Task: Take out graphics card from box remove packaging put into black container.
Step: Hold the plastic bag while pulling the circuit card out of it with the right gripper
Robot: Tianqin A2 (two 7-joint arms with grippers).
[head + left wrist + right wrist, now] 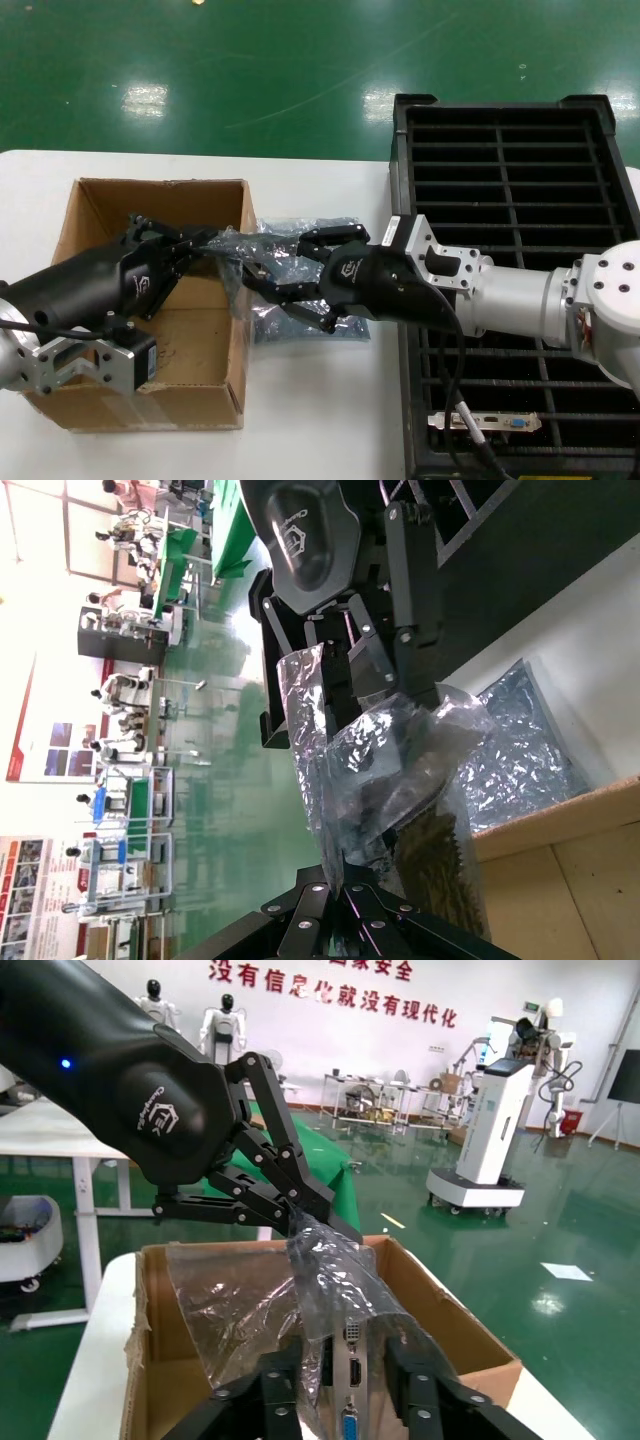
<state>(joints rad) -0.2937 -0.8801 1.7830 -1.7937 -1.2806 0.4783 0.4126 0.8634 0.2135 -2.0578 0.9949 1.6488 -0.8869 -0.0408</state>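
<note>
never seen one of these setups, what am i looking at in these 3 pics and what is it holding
It is a two-armed robot at a white table. The wide picture is taken from its head; the other two come from cameras on its wrists, so each looks along one arm towards the other.

The left gripper holds one end of a crinkly plastic bag, and the right gripper is open around the other end, at the rim of a cardboard box. Inside the bag is a graphics card, its metal end with ports showing in the right wrist picture.

A second bag lies flat on the table. The black crate on the right already has another card slotted in.
</note>
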